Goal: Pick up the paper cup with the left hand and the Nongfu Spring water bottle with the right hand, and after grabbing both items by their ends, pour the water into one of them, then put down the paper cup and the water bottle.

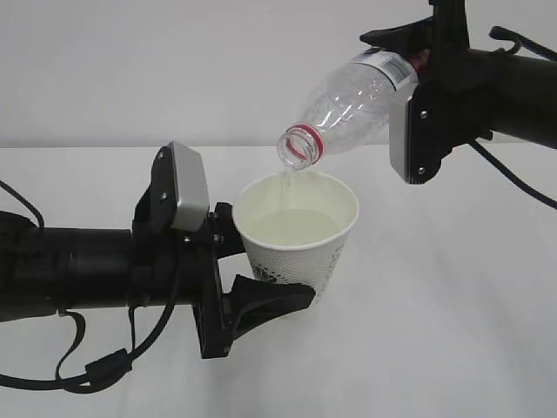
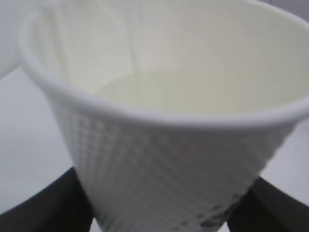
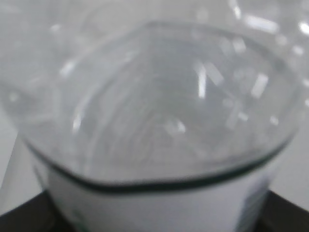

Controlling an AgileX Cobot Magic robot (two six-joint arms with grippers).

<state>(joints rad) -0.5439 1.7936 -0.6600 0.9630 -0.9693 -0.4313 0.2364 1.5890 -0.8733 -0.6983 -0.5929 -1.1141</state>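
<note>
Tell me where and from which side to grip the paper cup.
Grip the paper cup low on its tapered wall, side-on from the left, as the left hand does now. It stands upright holding water, and the bottle pours over the rim, so keep the top clear.

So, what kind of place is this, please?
Probably a lab test bench: a bare white table, a plain white wall, and only a cup and bottle held by robot arms.
</note>
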